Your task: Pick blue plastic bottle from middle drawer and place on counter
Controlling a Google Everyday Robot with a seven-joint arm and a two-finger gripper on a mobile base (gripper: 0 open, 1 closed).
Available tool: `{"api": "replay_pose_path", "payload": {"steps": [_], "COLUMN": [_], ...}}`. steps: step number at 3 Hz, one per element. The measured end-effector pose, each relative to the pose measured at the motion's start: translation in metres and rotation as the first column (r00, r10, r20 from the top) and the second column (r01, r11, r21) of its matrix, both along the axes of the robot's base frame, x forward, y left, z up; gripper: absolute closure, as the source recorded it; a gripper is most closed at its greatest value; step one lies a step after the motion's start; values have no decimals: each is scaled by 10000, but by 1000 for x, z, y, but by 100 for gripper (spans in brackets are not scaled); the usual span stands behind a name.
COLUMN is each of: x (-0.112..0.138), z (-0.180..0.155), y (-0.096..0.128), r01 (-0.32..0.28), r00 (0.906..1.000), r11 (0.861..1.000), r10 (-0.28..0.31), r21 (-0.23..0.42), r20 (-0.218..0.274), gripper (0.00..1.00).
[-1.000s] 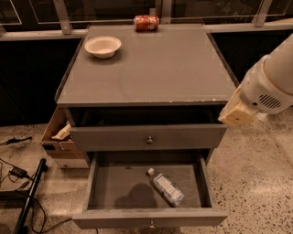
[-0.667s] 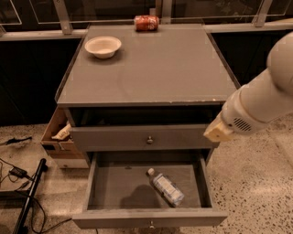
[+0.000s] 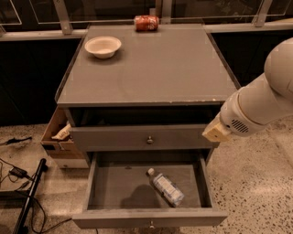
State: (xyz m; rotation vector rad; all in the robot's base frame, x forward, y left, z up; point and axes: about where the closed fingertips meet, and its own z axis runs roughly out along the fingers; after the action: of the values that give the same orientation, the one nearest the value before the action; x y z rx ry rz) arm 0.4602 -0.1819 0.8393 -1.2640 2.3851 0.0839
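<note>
Low in the centre of the frame, the small clear blue plastic bottle (image 3: 167, 189), with its pale label and white cap, lay on its side on the floor of the wide, shallow grey middle drawer (image 3: 110, 189), which stood open. The cap pointed toward the upper left. Nothing gripped the bottle, so by my reading the whole job was left: reaching in, grasping, lifting and setting down. The robot's tan-tipped hand (image 3: 214, 131), on a thick white arm (image 3: 256, 107) at the right edge, hung beside the cabinet's right front corner, above the drawer and well apart from the bottle. Whether it was apart or together I could not tell. The broad flat grey tabletop (image 3: 151, 77), chipped along its front edge, carried a shallow cream bowl (image 3: 103, 45) at upper left and a red soda can (image 3: 145, 23) lying at the back. A brown cardboard box (image 3: 57, 137) sat left of the cabinet on the speckled terrazzo floor (image 3: 247, 183), with black cables (image 3: 18, 176) at lower left and dark glass panels (image 3: 110, 11) behind.
</note>
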Motion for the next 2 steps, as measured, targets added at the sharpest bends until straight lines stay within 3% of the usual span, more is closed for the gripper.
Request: {"api": "replay_pose_path", "payload": {"steps": [1, 2], "x": [-4, -14], "z": [-31, -92], "y": [-1, 2], "r01": [60, 386], "r00": [9998, 9968], "r11": [10000, 9990], "r10": [-61, -370], "r21": [-23, 206], "r20": [-205, -708], "gripper": [100, 100]}}
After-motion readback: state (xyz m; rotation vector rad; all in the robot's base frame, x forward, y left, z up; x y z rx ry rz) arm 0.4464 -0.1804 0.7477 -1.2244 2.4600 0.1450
